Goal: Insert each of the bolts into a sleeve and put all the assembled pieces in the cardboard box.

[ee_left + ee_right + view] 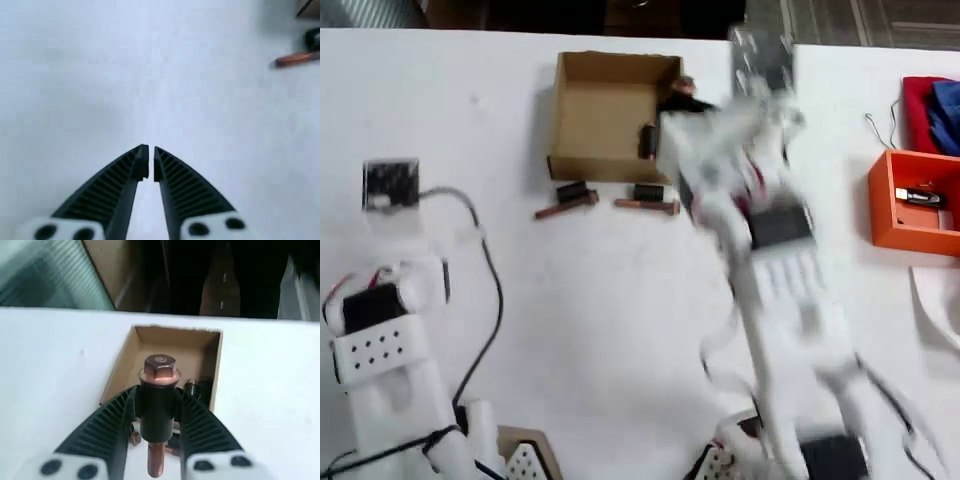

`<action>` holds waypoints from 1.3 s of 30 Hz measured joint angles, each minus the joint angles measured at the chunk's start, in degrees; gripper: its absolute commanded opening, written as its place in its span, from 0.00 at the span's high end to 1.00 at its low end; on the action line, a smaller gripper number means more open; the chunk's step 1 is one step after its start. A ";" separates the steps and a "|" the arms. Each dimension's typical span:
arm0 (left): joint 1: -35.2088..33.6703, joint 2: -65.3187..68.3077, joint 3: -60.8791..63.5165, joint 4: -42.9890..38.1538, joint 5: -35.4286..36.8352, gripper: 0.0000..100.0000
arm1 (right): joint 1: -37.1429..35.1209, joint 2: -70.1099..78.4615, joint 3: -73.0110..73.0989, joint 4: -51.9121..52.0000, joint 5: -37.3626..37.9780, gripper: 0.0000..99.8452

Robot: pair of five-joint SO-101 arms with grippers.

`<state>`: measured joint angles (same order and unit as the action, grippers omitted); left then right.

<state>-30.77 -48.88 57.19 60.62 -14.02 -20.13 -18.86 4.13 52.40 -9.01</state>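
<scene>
Right wrist view: end effector clamps sleeve holding bolt.

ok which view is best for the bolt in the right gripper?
Right wrist view: the bolt sits in its black sleeve, clamped in the right gripper near the box, head and shank tip clear. High view gives a dark blur at the box's right wall. Left wrist view faces a different, loose bolt.
</scene>
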 measured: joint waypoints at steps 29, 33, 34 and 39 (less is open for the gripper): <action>-3.78 -0.35 22.24 -14.33 -12.22 0.97 | -0.62 89.67 -82.29 5.89 -0.97 0.98; -3.78 -0.35 22.59 -14.33 -12.22 0.97 | -0.62 89.58 -82.20 5.36 -0.97 0.98; -3.87 -0.35 22.59 -14.33 -12.22 0.97 | -0.62 89.58 -82.20 5.36 -0.97 0.98; -3.78 -0.35 22.59 -14.33 -12.22 0.97 | -0.62 89.58 -80.79 5.36 -0.97 0.98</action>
<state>-34.55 -49.23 79.78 46.29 -26.24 -20.75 70.73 -76.66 57.76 -9.98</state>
